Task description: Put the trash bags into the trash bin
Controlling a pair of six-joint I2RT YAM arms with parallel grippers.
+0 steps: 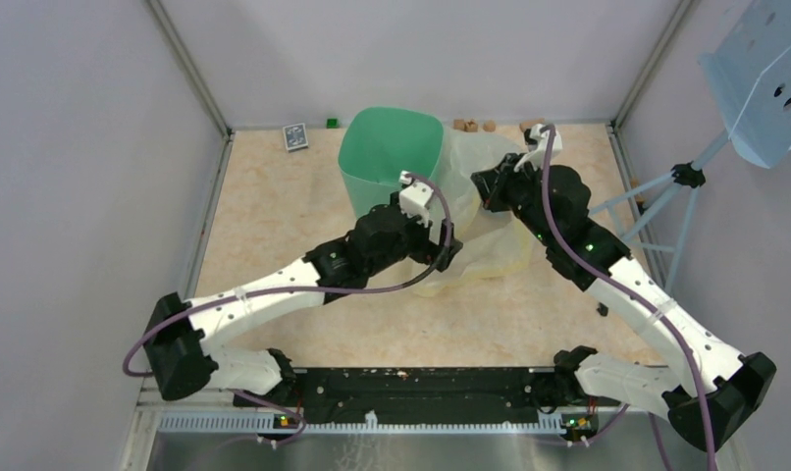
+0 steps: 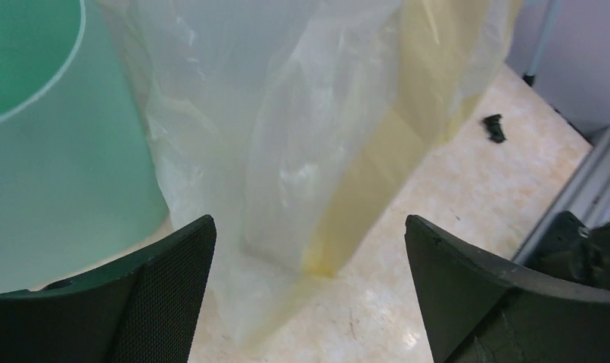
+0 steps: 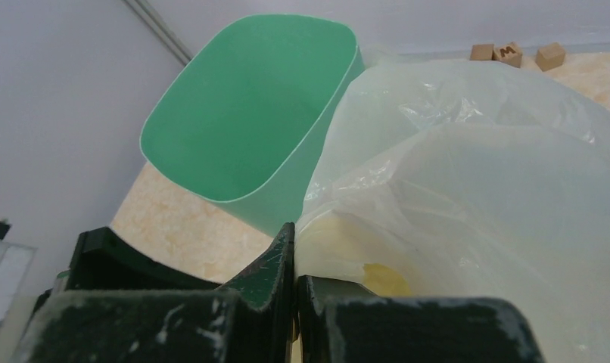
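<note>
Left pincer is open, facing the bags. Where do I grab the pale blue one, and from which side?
Take the pale blue bag at its vertical fold nearest the left pincer, coming straight on from the near side. That crease faces the open jaws, beside the bag's cream-yellow band and clear of the bin.

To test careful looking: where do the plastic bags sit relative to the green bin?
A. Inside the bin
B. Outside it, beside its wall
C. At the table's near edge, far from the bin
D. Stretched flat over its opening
B: the trash bin shows only bare green inside, and the trash bags stand outside, next to its side wall.
</note>
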